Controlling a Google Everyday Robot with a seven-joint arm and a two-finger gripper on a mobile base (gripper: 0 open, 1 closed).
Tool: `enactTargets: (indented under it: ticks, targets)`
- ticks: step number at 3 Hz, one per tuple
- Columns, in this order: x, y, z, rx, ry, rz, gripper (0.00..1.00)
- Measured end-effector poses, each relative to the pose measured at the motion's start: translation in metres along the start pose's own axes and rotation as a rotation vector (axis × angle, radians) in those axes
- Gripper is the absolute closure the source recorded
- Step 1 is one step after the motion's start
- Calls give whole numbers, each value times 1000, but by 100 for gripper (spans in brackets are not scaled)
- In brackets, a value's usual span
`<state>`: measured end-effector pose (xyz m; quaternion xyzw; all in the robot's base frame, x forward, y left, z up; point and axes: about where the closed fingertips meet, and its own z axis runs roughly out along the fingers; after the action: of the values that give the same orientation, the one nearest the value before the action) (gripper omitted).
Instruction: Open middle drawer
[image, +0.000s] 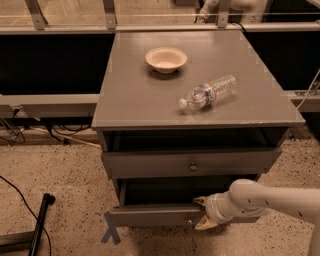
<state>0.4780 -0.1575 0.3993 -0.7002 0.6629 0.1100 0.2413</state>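
The grey cabinet (150, 100) has its wide top drawer (150, 164) with a round knob just under the tabletop. Below it the middle drawer (150, 216) stands pulled out, with its dark interior showing above its shallow front and a small knob (189, 219) at centre. My gripper (201, 214), on a white arm coming from the right, is at the right part of that front, just right of the knob. It is open, with one finger (200, 201) at the top edge and the other below the front. The lowest drawer is out of view.
A beige bowl (166, 58) and a plastic water bottle (210, 92) lying on its side are on the cabinet top. A black pole (41, 220) and cables lie on the speckled floor at left. Blue tape (111, 232) marks the floor by the drawer's left corner.
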Motion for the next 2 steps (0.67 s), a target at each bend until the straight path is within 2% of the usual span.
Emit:
enactTargets:
  ticks: [2]
  targets:
    - [4,19,-5,-28,9,17,36]
